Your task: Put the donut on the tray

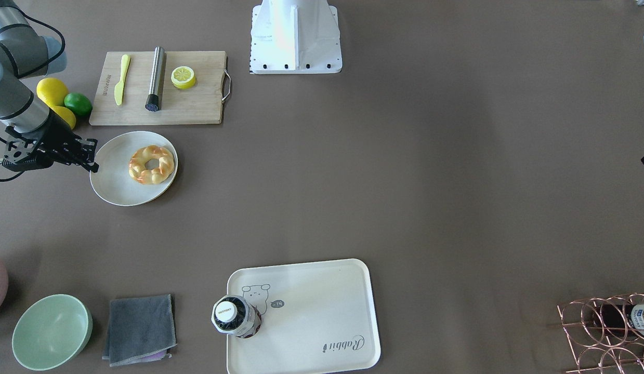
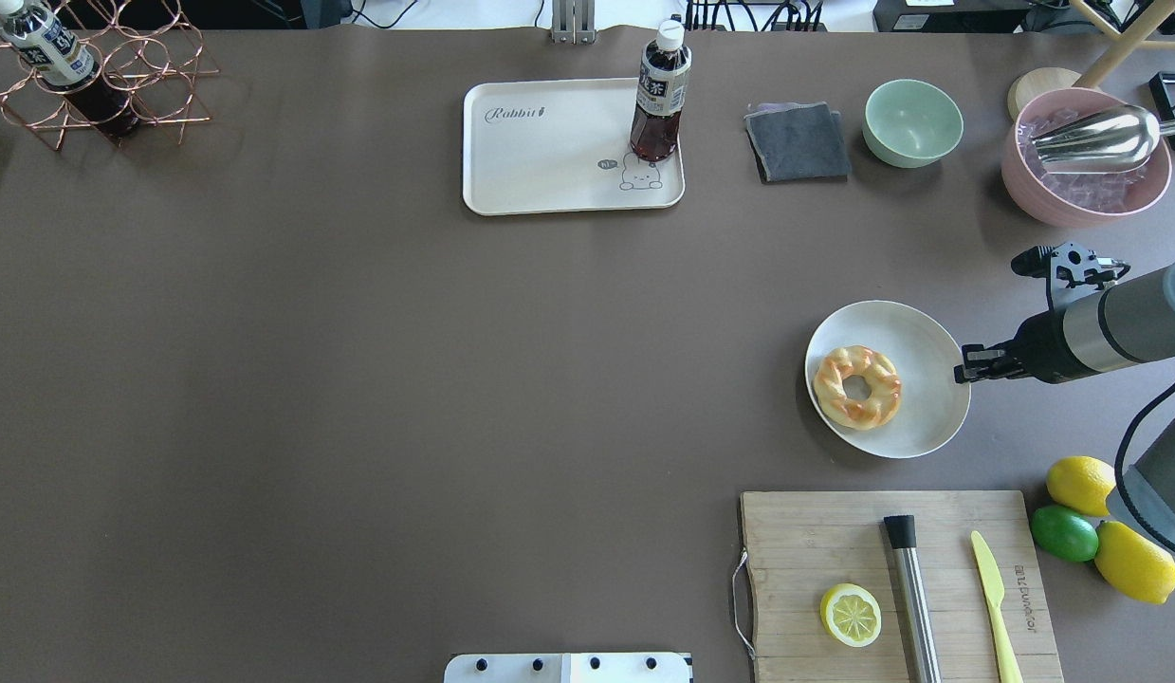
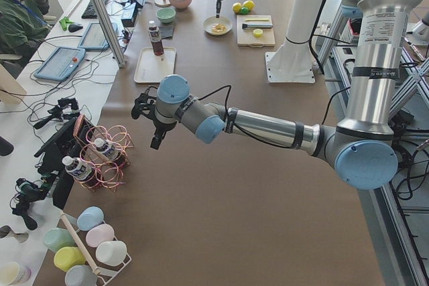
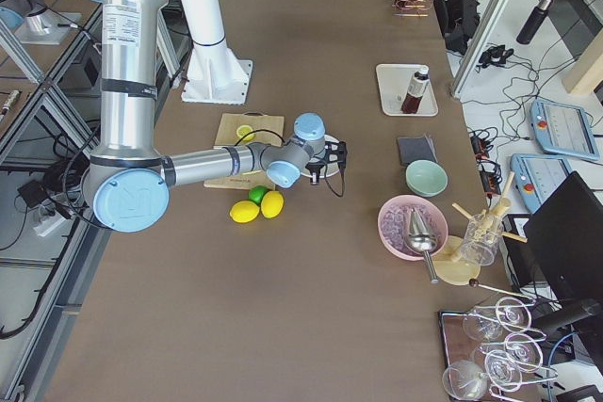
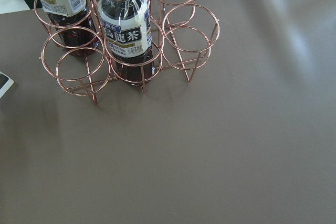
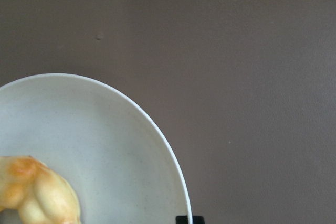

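The donut (image 1: 151, 164) is a golden braided ring lying on the round off-white plate (image 1: 114, 179), also seen from overhead (image 2: 857, 386). My right gripper (image 1: 94, 155) points down over the plate's outer rim, beside the donut and apart from it; it is nearly shut. Its wrist view shows the plate rim (image 6: 157, 129) and a bit of the donut (image 6: 37, 192). The cream tray (image 1: 311, 311) lies across the table (image 2: 549, 161), a tea bottle (image 1: 233, 315) standing on its bear corner. My left gripper (image 3: 155, 137) hovers near the copper rack; it is open and empty.
A cutting board (image 1: 197, 106) holds a lemon half (image 1: 183, 77), a yellow knife and a metal cylinder. Lemons and a lime (image 1: 78, 103) lie beside it. A green bowl (image 1: 51, 332), grey cloth (image 1: 140, 328) and pink bowl (image 2: 1085, 156) stand near the tray. The rack (image 5: 128, 51) holds bottles.
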`<action>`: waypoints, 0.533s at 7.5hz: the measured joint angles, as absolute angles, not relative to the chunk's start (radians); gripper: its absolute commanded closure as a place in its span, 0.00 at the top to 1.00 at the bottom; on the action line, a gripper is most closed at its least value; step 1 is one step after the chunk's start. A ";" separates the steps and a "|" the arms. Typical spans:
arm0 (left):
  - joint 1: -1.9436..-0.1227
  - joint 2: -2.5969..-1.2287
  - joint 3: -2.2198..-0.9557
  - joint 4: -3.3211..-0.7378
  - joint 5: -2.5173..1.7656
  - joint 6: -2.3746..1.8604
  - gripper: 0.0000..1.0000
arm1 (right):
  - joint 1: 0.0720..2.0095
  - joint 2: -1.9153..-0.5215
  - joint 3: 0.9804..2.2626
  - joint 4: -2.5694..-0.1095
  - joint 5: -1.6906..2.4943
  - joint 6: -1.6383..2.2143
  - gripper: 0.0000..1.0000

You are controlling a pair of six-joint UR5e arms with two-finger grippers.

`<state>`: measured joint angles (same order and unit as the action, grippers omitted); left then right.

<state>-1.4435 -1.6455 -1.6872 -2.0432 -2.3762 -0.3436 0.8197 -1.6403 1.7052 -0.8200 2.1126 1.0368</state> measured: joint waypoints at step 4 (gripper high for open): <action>-1.443 -1.661 -1.693 -2.035 -2.441 -0.416 0.98 | 0.796 -1.474 1.732 -0.832 2.121 1.195 0.00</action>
<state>-1.4432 -1.6608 -1.6928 -2.0347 -2.4415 -0.4160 0.7964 -1.4737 1.7325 -0.8322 2.1214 1.1949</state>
